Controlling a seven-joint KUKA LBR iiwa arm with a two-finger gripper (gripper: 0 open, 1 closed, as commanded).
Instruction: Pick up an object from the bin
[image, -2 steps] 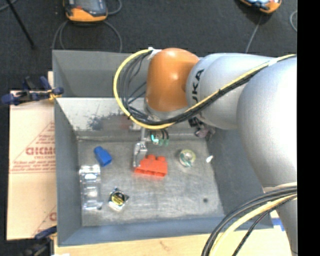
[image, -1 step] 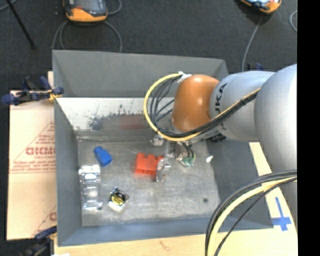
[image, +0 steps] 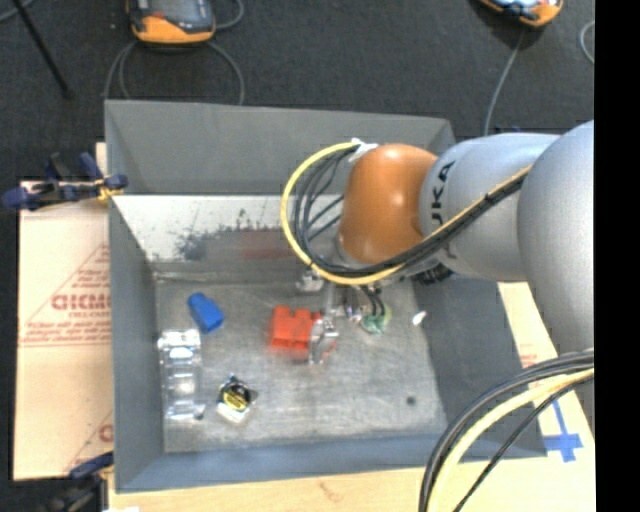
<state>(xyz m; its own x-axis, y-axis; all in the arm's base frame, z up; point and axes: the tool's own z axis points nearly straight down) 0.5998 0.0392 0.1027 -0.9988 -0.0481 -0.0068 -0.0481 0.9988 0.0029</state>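
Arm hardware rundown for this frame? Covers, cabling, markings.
Silver-grey, rounded arm with black KUKA lettering on the link. A glossy orange dome cover sits at the wrist, with yellow and black cables looped around it. The small metallic gripper is below.

A blue block (image: 206, 312), clear packet (image: 180, 375) and yellow-black item (image: 234, 398) lie apart.

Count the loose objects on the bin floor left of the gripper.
4. Blue plastic wedge, rear left; orange-red block, mid-floor beside the gripper; clear plastic packet, by the left wall; small yellow-and-black item, front left. Others may hide under the arm.
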